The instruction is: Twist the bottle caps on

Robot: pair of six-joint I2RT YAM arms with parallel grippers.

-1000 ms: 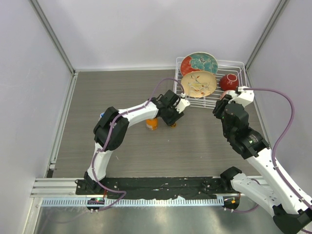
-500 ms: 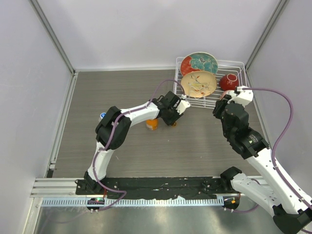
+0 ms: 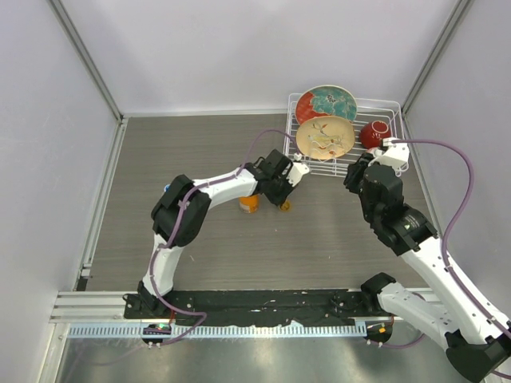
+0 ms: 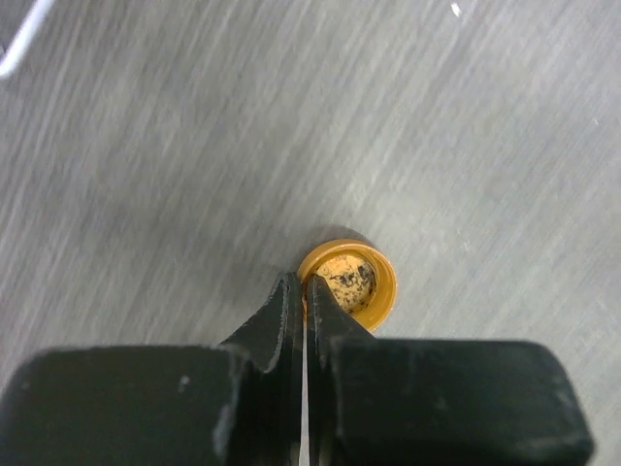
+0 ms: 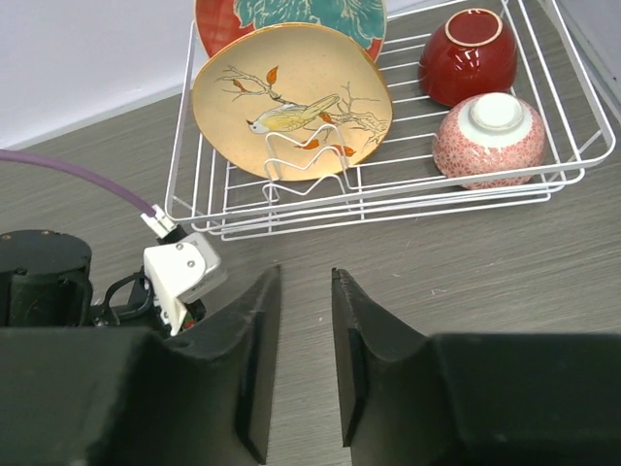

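Observation:
The amber-orange cap [image 4: 351, 282] lies open side up on the table. My left gripper [image 4: 306, 289] is shut with its tips pinching the cap's near rim. In the top view the cap [image 3: 285, 206] sits just below the left gripper [image 3: 281, 195], and the squat orange bottle [image 3: 249, 204] stands upright a little to its left. My right gripper [image 5: 306, 282] is open and empty above bare table in front of the rack; it also shows in the top view [image 3: 357, 174]. A small bluish thing [image 3: 168, 189] peeks out by the left arm's elbow. The clear bottle is hidden.
A white wire dish rack [image 3: 391, 108] stands at the back right with two patterned plates [image 5: 291, 102], a red bowl [image 5: 468, 56] and a pink bowl [image 5: 495, 136]. The left arm's wrist [image 5: 179, 277] is close on the right gripper's left.
The right arm has shifted slightly to the left. The left gripper stays at the amber cap, nearly unmoved.

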